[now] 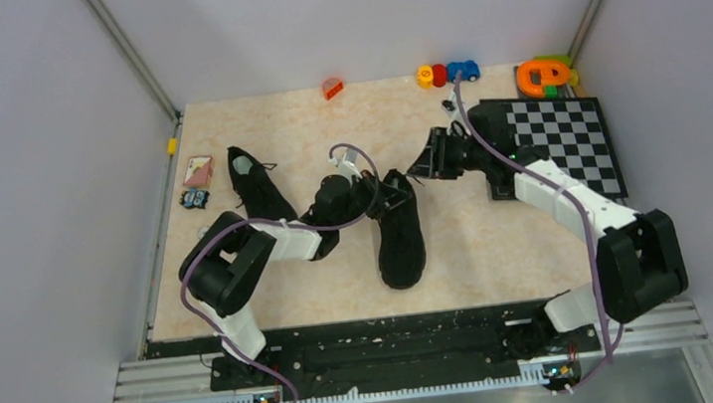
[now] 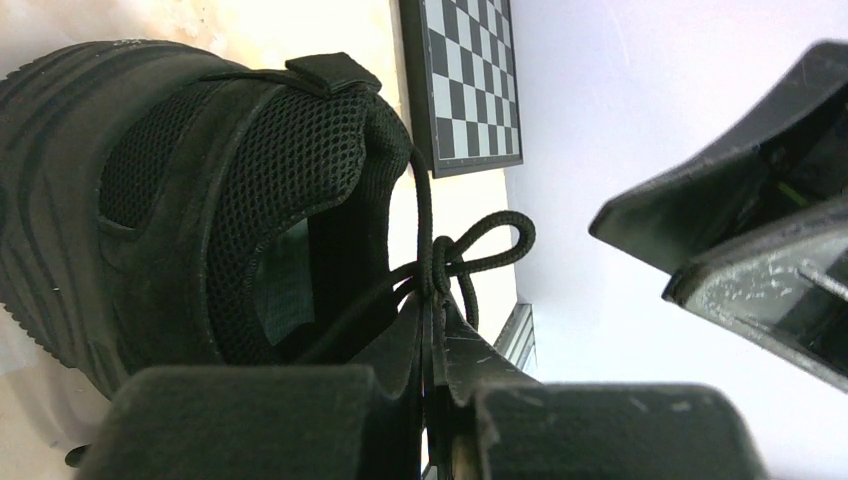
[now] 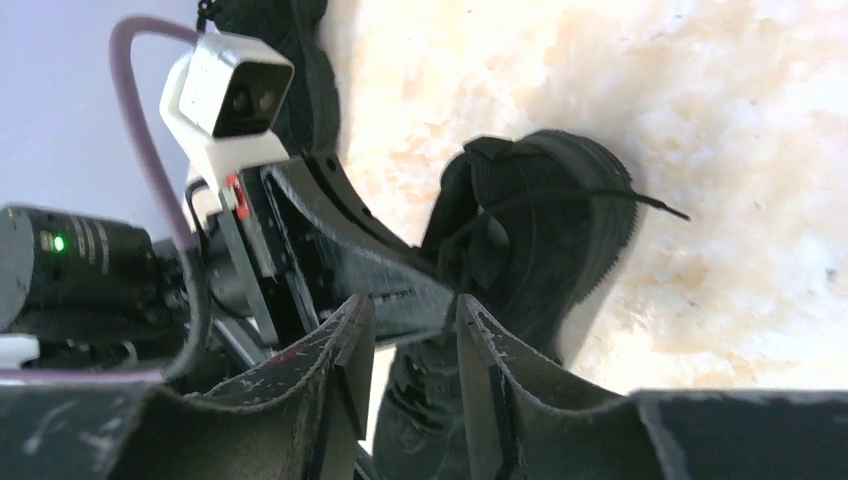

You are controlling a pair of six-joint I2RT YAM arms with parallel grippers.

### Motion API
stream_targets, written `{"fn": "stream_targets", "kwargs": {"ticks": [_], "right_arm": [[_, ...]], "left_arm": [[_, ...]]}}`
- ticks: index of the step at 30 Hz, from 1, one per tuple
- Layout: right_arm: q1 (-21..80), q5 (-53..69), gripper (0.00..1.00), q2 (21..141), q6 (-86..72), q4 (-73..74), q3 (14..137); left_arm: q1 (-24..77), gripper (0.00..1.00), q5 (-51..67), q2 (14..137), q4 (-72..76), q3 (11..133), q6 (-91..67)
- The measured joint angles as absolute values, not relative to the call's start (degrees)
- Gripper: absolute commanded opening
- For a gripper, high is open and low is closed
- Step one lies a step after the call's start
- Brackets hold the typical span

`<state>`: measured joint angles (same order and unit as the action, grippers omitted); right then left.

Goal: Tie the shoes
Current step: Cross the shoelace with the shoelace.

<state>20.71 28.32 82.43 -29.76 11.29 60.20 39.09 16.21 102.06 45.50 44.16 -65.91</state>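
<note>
1. Left shoe (image 1: 253,187) lies near the table's (image 1: 497,247) left edge, slanted, with its opening toward the far-left corner.
2. Left gripper (image 2: 432,322) is clamped on a lace (image 2: 470,250).
3. Right shoe (image 1: 400,242) lies mid-table, toe toward the near edge.
4. Right gripper (image 3: 412,340) is beside its heel, jaws parted and empty.

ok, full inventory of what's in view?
shoes: 2, black, one centre, one left
lace: 1, black, looped at centre shoe's collar
chessboard: 1, black-white, far right
small toys: 4, orange, yellow, red, blue, far edge
orange-green toy: 1, far right corner
card: 1, pinkish, left edge
table: 1, beige marbled
left gripper: 1, black, shut on lace
right gripper: 1, black, open, beside centre shoe
</note>
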Motion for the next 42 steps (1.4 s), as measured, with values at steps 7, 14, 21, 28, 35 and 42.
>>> {"fn": "stream_targets", "kwargs": {"ticks": [7,14,21,28,35,42], "right_arm": [[20.1,23.0,0.91,68.1,-26.5,0.9,43.0],[15.0,25.0,0.33,64.8,-32.1,-6.9,34.7],[13.6,36.8,0.32,77.3,-45.4,-27.1,30.0],[13.6,39.9,0.34,80.0,-50.8,-35.8,28.6],[13.6,40.7,0.35,82.4,-52.8,-40.2,28.5],[13.6,40.9,0.30,84.2,-52.8,-43.7,28.5]], "left_arm": [[38.7,0.00,17.3,102.7,45.9,44.4,-66.8],[38.6,0.00,18.2,103.2,45.9,45.0,-67.3],[38.5,0.00,19.2,103.7,45.9,45.5,-67.9],[38.3,0.00,19.7,103.7,45.9,45.5,-68.4],[38.3,0.00,20.3,103.7,46.3,45.5,-69.4],[38.2,0.00,21.1,103.7,46.5,45.5,-70.5]]}}
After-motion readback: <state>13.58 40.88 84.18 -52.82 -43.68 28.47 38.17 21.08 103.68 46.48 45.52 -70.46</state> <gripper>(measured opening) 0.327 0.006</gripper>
